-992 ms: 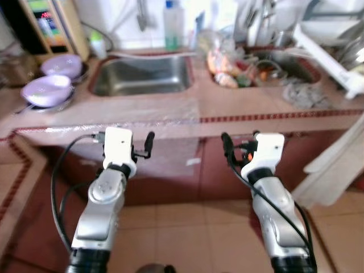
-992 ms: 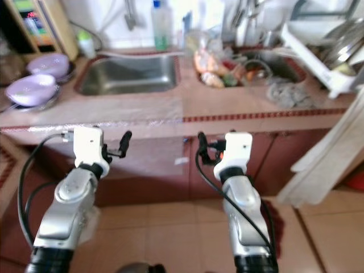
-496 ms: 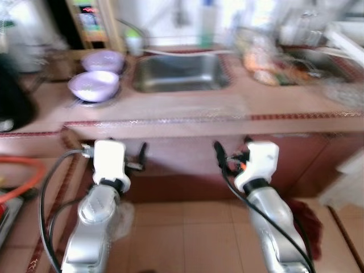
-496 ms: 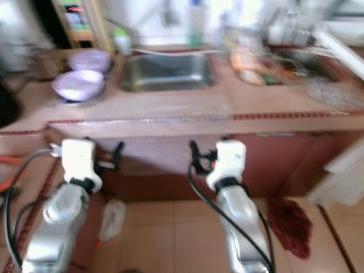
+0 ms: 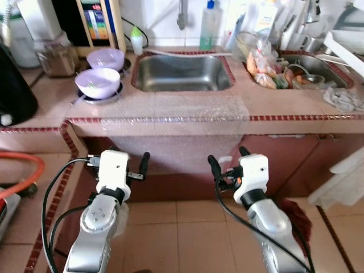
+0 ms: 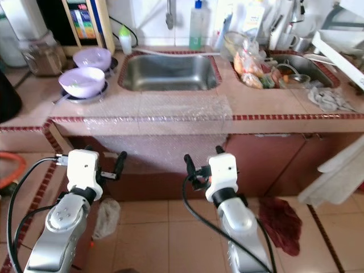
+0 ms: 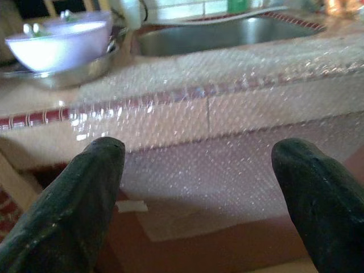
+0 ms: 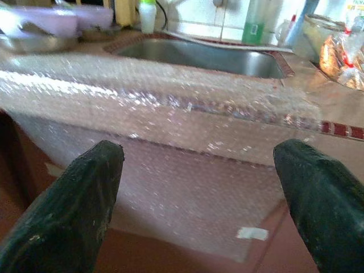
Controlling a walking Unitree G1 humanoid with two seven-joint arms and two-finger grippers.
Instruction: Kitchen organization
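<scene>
A pink tiled counter (image 5: 284, 105) runs across in front of me, with a steel sink (image 5: 182, 71) set in its middle. A sheet of bubble wrap (image 5: 187, 122) lies on the counter and hangs over its front edge. Two lilac bowls (image 5: 98, 82) stand left of the sink. Both arms are held out below the counter's edge, short of it. My left gripper (image 7: 199, 193) is open and faces the hanging wrap with nothing between its fingers. My right gripper (image 8: 199, 193) is open too, aimed at the wrap under the sink.
A green soap bottle (image 5: 209, 25) stands behind the sink. A bag of vegetables (image 5: 261, 62) and a second basin with dishes (image 5: 310, 65) lie to the right. On the floor are a red rag (image 6: 281, 222) and a plastic bag (image 6: 105, 213); an orange hose (image 5: 23, 170) lies on the tiled counter at the left.
The camera has swung left and back and the blur has cleared, so the counter's left end and more floor show. Both arms keep the same pose, fingers apart.
</scene>
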